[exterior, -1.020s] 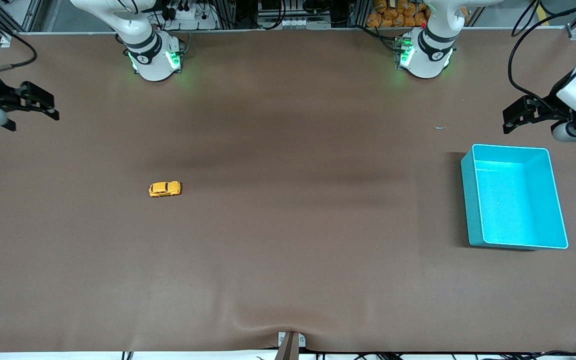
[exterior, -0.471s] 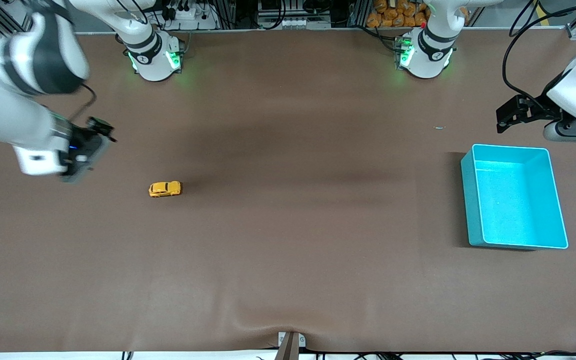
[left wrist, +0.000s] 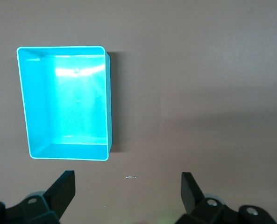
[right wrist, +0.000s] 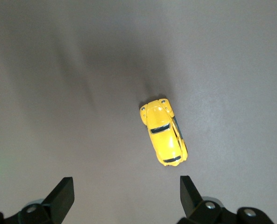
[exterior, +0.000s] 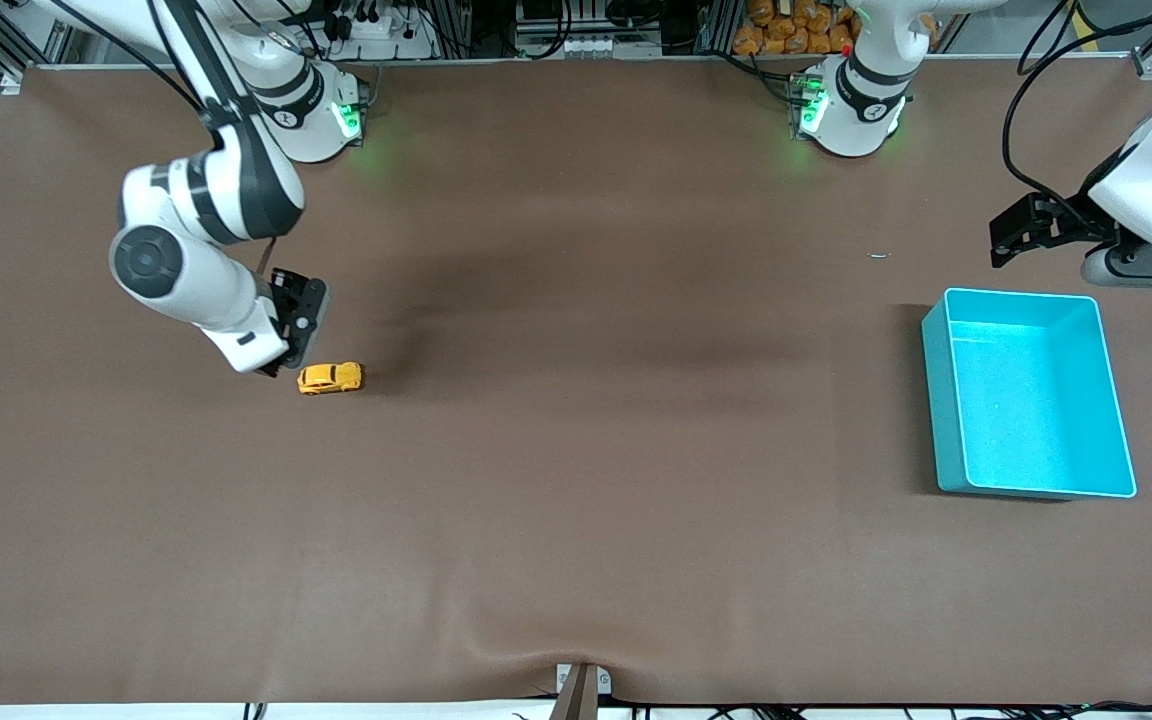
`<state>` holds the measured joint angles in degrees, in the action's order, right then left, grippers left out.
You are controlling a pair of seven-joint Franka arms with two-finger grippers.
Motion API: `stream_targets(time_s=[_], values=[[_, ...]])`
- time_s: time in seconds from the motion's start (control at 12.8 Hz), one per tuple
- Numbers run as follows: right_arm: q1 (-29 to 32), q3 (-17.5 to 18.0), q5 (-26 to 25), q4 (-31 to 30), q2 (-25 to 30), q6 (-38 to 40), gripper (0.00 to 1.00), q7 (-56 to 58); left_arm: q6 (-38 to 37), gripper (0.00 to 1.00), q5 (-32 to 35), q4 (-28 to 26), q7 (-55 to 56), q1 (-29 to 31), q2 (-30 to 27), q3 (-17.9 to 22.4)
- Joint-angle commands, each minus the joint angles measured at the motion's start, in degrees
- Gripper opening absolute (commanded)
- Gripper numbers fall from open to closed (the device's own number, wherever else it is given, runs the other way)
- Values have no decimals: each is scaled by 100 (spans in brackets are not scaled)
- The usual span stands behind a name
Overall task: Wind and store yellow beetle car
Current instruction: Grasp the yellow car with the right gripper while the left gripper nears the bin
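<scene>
The yellow beetle car (exterior: 330, 378) stands on its wheels on the brown table, toward the right arm's end. It also shows in the right wrist view (right wrist: 163, 131), apart from the fingers. My right gripper (exterior: 288, 340) hangs open and empty just beside the car, above the table. The cyan bin (exterior: 1029, 392) stands empty toward the left arm's end and shows in the left wrist view (left wrist: 66, 101). My left gripper (exterior: 1021, 232) is open and empty, held above the table beside the bin's edge that lies farther from the front camera.
The brown table cloth (exterior: 576, 480) has a wrinkle at its front edge near a small bracket (exterior: 581, 686). A tiny pale scrap (exterior: 879, 255) lies on the cloth near the left gripper.
My right arm has swung in from the table's end and come down beside the car. The left gripper has shifted slightly. The car and the bin have not moved.
</scene>
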<state>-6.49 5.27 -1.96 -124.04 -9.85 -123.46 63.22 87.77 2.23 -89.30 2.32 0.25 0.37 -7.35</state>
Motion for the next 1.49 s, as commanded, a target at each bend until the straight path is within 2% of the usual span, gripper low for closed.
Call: stream_targets(time_s=[0.0, 0.08, 0.24, 0.47, 0.86, 1.02, 1.18, 1.41], values=[[-159, -17, -399, 108, -289, -273, 100, 190, -32, 100, -65, -26, 31, 27, -55, -21], [-203, -17, -680, 135, -420, -440, 100, 191, -32, 100, -65, -34, 31, 36, -55, -21], [-256, -17, -884, 144, -658, -660, 100, 261, -41, 100, -74, -35, 31, 27, -55, -21], [-239, -17, -876, 144, -965, -1117, 100, 787, -32, 100, -65, -35, 31, 27, -55, -21], [-98, -17, -876, 126, -1230, -1329, 97, 815, -32, 100, -65, -35, 31, 27, -37, -21], [-98, -17, -876, 117, -1318, -1294, 83, 815, -32, 100, -65, -35, 31, 27, -11, -21], [-98, -17, -876, 126, -1353, -1303, 79, 815, -32, 100, -39, -17, 23, 10, 15, -21], [-54, -17, -876, 135, -1423, -1321, 64, 824, 38, 100, -4, 36, 31, -34, 15, -178]])
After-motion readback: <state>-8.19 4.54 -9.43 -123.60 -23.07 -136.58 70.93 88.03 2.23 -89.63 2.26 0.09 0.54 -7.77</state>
